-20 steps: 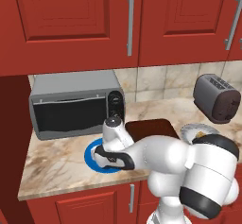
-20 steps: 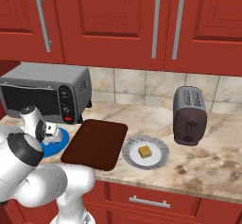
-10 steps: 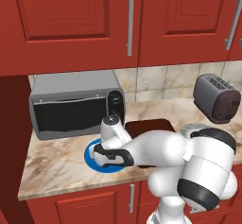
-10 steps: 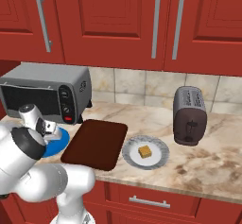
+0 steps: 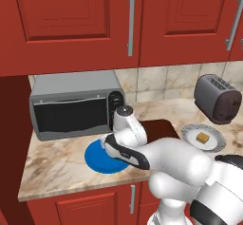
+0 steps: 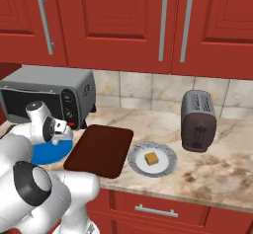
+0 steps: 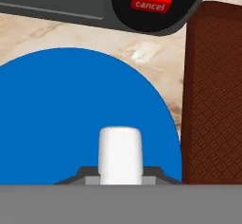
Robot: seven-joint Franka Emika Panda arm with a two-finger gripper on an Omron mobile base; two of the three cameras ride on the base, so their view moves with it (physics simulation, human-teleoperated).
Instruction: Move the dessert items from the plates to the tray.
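Hand higher over blue plate [image 7: 56, 114]; one marshmallow [image 7: 120, 154], one cube [image 6: 151, 158].

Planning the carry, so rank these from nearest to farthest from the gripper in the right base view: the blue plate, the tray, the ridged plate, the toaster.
1. Blue plate, directly under the gripper.
2. Tray, just right of it.
3. Ridged plate, beyond the tray, carrying the tan cube.
4. Toaster, far right.

Arm [image 5: 180, 160]: glossy white rounded shell segments, joined by dark grey-black joint bands. Wrist link [image 6: 40, 122] white, round grey end cap, small dark fitting alongside.
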